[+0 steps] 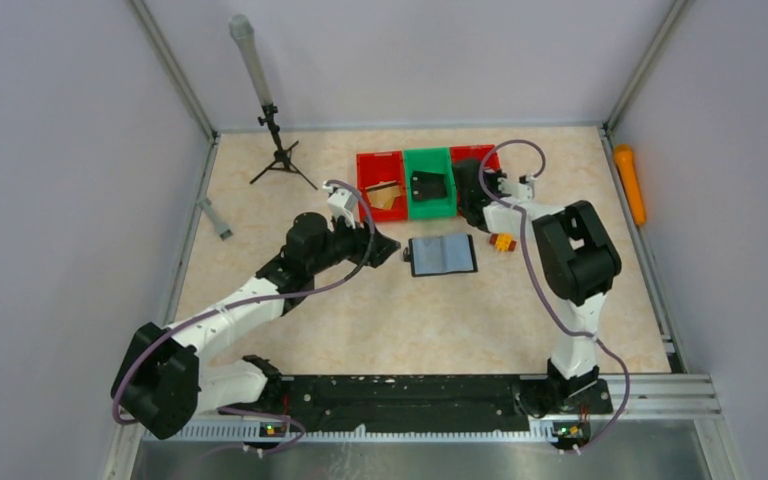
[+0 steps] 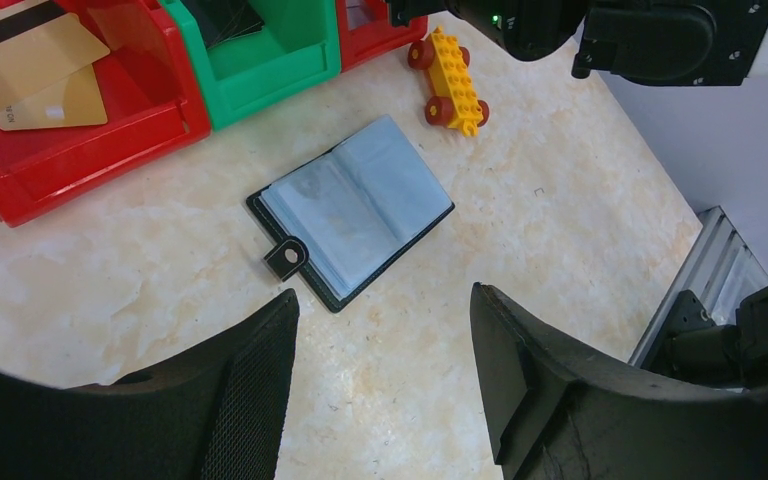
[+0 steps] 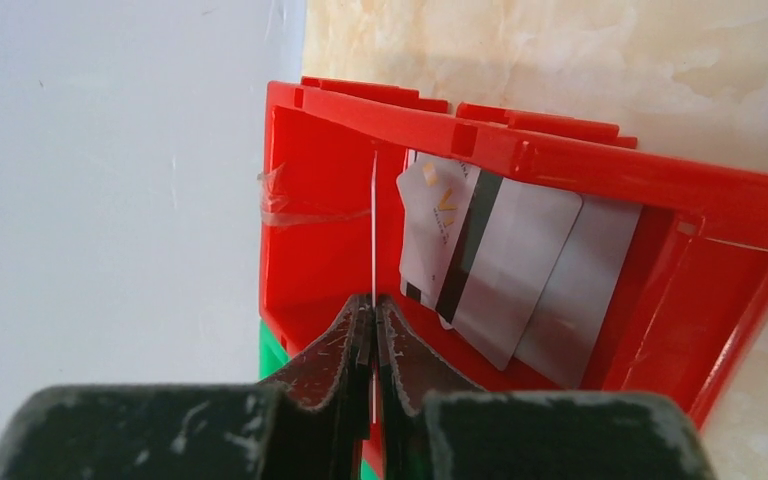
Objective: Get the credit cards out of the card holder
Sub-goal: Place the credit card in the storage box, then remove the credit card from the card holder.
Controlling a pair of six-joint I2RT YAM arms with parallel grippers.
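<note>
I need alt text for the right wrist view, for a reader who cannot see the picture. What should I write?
The right gripper, its jaws shut on a thin card seen edge-on, points into a red bin. Several grey cards lie overlapping inside the bin, one showing a black stripe; beyond it is pale marbled table.

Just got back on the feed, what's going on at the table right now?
The right gripper is shut on a card, seen edge-on, over a red bin that holds grey cards. The left gripper hangs open above the card holder, which lies spread open on the table. Gold cards lie in the other red bin.
</note>
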